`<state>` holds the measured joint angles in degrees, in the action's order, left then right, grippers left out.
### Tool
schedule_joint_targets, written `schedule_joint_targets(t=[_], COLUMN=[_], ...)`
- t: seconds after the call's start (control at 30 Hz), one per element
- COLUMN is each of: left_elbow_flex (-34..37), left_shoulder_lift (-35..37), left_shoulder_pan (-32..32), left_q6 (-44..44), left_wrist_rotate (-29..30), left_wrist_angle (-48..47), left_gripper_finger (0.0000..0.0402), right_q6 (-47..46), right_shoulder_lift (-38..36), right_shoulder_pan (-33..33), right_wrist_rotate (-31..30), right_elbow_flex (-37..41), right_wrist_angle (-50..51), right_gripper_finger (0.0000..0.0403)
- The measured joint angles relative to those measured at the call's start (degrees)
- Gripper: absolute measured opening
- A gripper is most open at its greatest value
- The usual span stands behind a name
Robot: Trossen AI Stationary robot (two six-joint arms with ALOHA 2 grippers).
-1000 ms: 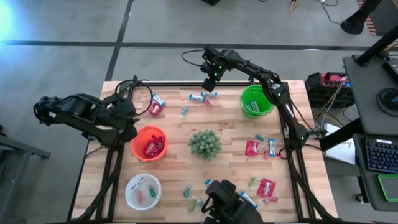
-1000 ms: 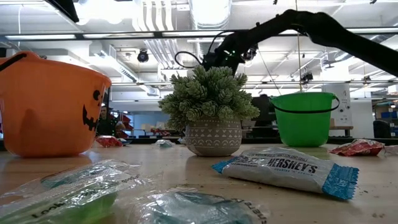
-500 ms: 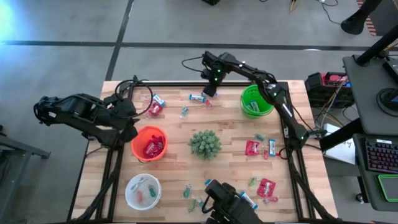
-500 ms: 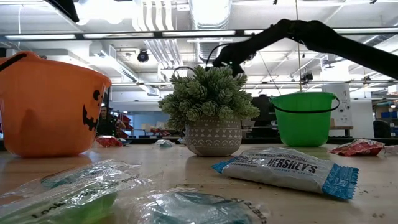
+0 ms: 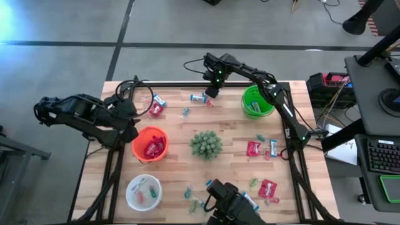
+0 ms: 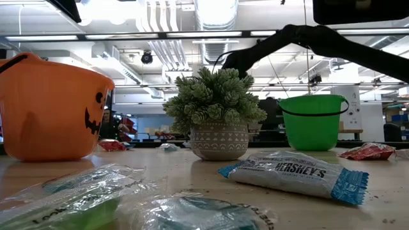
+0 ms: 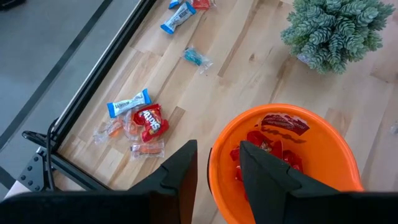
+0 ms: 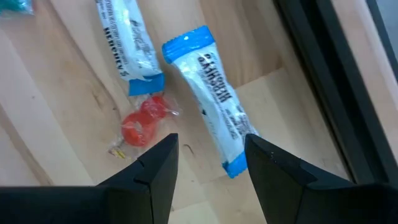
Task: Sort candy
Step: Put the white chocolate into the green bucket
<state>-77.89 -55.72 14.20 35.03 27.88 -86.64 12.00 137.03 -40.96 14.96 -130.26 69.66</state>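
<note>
Jaws of the right gripper (image 8: 205, 158) stood parted and empty, hovering over the far edge of the table (image 5: 231, 134); the left gripper (image 7: 217, 165), likewise parted and empty, hung above the orange bucket (image 7: 345, 162) at the left.

Item: blue-and-white bar (image 8: 214, 102), lying flat on the wood directly under the right fingers, close to the far frame rail. Judged light, soft-cored, in a slick crinkly wrapper likely to slide; best pinched across the narrow middle, clear of the flared ends.

Beside it: a second bar (image 8: 127, 43) and a small red twist candy (image 8: 140, 127), near but apart. The twist looked tiny and easy to nudge by accident.

Further stock: a teal piece (image 5: 185, 112) just nearer; a red packet (image 7: 151, 121) with a bar and small orange pieces at the far left; red packets (image 5: 254, 148) and a bar to the right; scattered green and teal pieces along the near edge.

Containers: orange bucket held red packets; green bucket (image 5: 257, 101) at the far right held bars; white bowl (image 5: 142, 192) at the near left held a green piece and an orange-red one.

Centre: potted plant (image 5: 205, 144), not stock.
</note>
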Motion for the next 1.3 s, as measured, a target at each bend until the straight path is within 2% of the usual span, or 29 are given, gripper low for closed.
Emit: schedule_joint_targets(t=[0.3, 0.97, 1.03, 1.13, 1.3], left_elbow_flex=[0.0, 0.0, 0.0, 0.0, 0.0], left_shoulder_lift=[0.0, -0.04, -0.07, -0.06, -0.04], left_shoulder_pan=[0.0, 0.0, 0.0, 0.0, -0.01], left_q6=[-0.46, -0.44, -0.43, -0.42, -0.42], left_wrist_rotate=[0.0, 0.02, 0.02, 0.02, 0.02], left_wrist_angle=[0.01, 0.25, 0.3, 0.51, 0.51], left_gripper_finger=[0.0102, 0.0102, 0.0102, 0.0102, 0.0102], right_q6=[2.56, 1.12, 0.4, -0.8, -3.0], right_shoulder_lift=[0.0, 0.02, 0.02, -0.03, -0.11], right_shoulder_pan=[-0.08, -0.41, -0.51, -0.85, -1.36], right_wrist_rotate=[0.01, -0.93, -3.2, -3.38, -3.16], right_elbow_flex=[0.63, 5.91, 6.81, 7.67, 7.76], right_wrist_angle=[0.07, -6.03, -6.53, -6.96, -7.09], right_gripper_finger=[0.0176, 0.0172, 0.0163, 0.0136, 0.0057])
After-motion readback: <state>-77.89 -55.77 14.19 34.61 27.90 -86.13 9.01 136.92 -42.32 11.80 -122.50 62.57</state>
